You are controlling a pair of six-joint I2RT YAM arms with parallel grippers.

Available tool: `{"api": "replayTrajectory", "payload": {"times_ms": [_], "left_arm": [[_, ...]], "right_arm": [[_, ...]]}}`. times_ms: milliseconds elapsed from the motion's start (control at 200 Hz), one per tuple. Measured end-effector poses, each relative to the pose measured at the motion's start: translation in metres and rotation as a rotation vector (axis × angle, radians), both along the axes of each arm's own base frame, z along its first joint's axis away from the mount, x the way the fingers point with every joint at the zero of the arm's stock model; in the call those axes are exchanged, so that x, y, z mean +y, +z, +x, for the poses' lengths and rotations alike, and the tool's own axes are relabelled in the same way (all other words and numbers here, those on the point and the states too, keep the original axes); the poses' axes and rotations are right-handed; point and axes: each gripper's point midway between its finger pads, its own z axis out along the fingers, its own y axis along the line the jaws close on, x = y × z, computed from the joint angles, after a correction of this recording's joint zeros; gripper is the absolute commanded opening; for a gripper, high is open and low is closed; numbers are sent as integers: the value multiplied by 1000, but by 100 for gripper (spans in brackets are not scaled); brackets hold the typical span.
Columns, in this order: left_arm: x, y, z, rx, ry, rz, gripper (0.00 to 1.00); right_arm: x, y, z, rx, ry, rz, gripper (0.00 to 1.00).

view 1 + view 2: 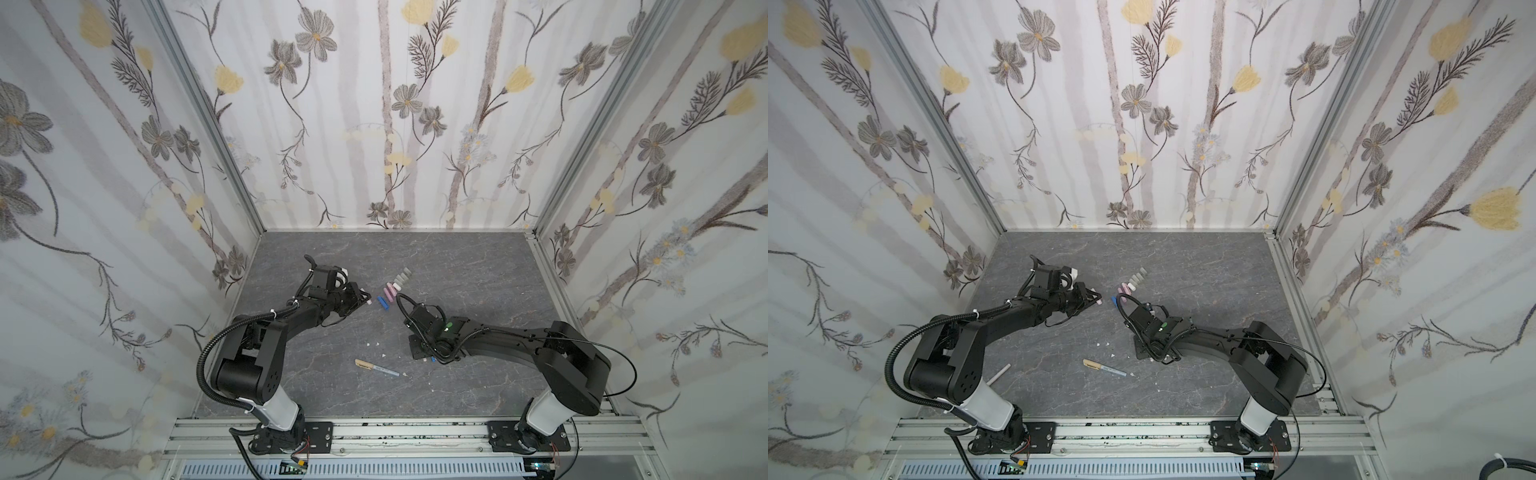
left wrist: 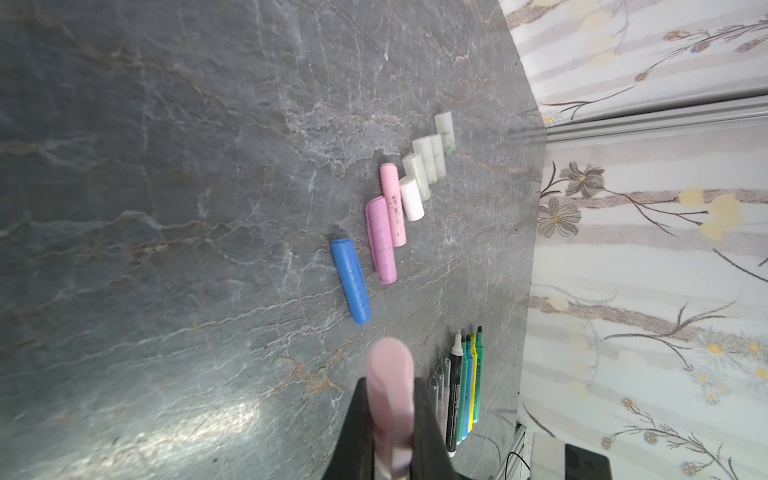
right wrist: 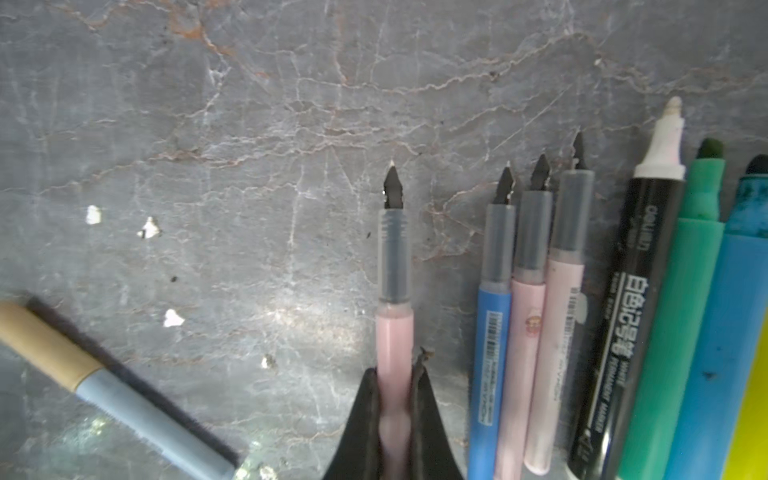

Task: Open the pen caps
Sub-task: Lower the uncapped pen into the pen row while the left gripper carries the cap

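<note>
My left gripper (image 2: 390,386) is shut on a pale pink pen cap (image 2: 390,365), held above the table. Beyond it, loose pen caps lie in a slanted row (image 1: 392,286): a blue one (image 2: 351,282), a purple one (image 2: 380,241), a pink one (image 2: 392,203), a white one (image 2: 411,197) and several frosted ones (image 2: 428,162). My right gripper (image 3: 397,370) is shut on a pink pen barrel (image 3: 392,332) whose black nib is bare. A tan cap (image 3: 41,345) sits on a light blue pen (image 1: 376,368) near the front.
Uncapped pens (image 3: 528,311) and thick markers (image 3: 648,311) lie side by side next to the held barrel. White crumbs (image 1: 376,344) dot the grey marble table (image 1: 478,270). A white stick (image 1: 998,374) lies by the left arm's base. Flowered walls close in three sides.
</note>
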Motion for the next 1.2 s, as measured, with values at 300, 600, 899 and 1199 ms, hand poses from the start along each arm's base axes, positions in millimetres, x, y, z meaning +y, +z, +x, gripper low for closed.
{"api": "replayTrajectory", "payload": {"times_ms": [300,600,899,1199], "left_arm": [[-1,-30,-20,65,-13,-34,0],[-18,-44,-16,83,-38,-59,0],[-25,-59,-15,104,-41,-65,0],[-28,-65,-7,108,-38,-71,2]], "right_arm": [[-13,-13,2,1,-20,-106,10],[-20,-13,2,-6,-34,-140,19],[-23,-10,4,-22,-41,-149,21],[-18,16,12,-86,-26,-106,21]]}}
